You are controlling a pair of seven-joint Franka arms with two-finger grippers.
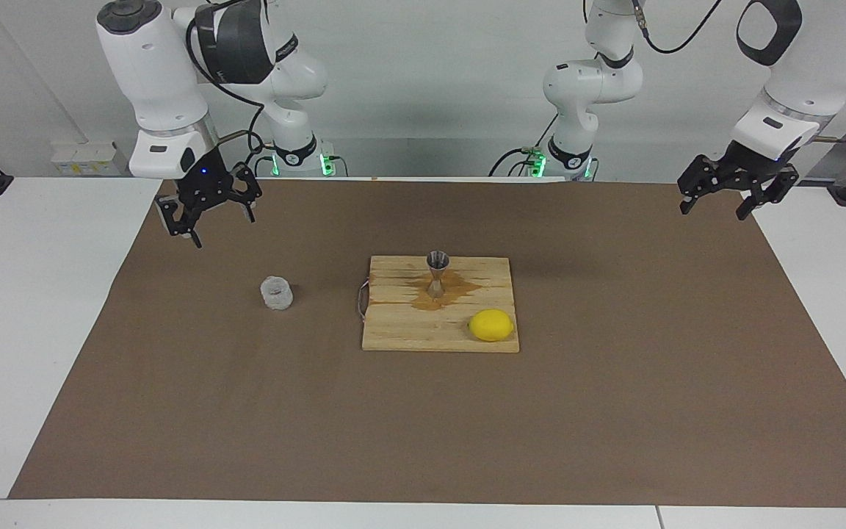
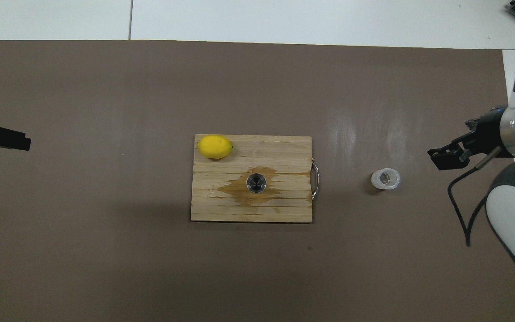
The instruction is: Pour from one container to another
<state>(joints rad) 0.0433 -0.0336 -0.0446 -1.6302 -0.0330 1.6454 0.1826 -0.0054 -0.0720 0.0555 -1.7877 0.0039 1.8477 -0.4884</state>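
The clear bumpy cup (image 1: 276,293) stands upright on the brown mat, toward the right arm's end of the table; it also shows in the overhead view (image 2: 385,179). The steel hourglass jigger (image 1: 437,273) stands upright on the wooden board (image 1: 408,334), in a wet brown stain; from overhead its mouth (image 2: 256,183) shows. My right gripper (image 1: 211,224) is open and empty, raised over the mat beside the cup and apart from it; it also shows in the overhead view (image 2: 449,157). My left gripper (image 1: 715,207) is open and empty, waiting high over the mat's edge at the left arm's end.
A yellow lemon (image 1: 490,325) lies on the board's corner, farther from the robots than the jigger. The board (image 2: 284,147) has a wire handle (image 2: 314,180) on the side facing the cup. The brown mat (image 1: 614,411) covers most of the white table.
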